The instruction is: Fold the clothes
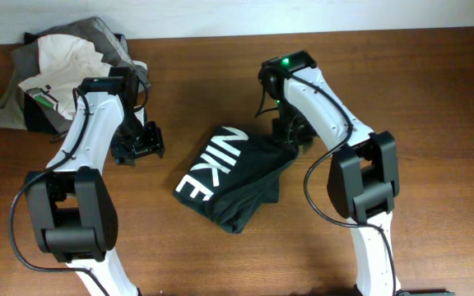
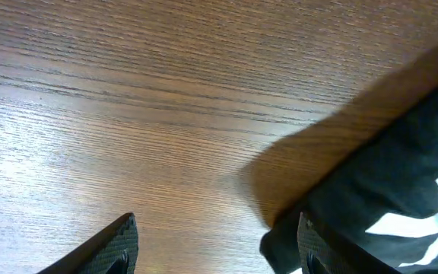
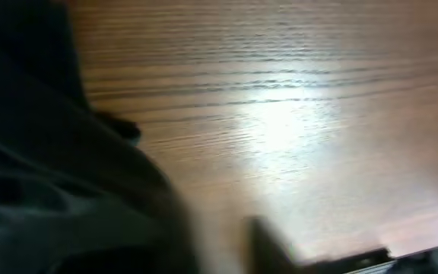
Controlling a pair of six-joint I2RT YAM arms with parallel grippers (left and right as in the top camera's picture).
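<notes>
A black shirt with white NIKE lettering (image 1: 233, 177) lies folded and bunched in the middle of the wooden table. My left gripper (image 1: 138, 146) hovers open and empty to its left. In the left wrist view its fingers (image 2: 215, 251) are spread over bare wood, and the shirt's edge (image 2: 401, 183) is by the right finger. My right gripper (image 1: 290, 138) is at the shirt's upper right corner. The right wrist view is blurred: dark cloth (image 3: 52, 190) fills the left, one finger (image 3: 272, 243) shows with bare wood between it and the cloth, and the other finger is hidden.
A pile of grey, cream and dark clothes (image 1: 64, 70) sits at the back left corner, just behind my left arm. The table's far edge (image 1: 303, 31) runs along the top of the overhead view.
</notes>
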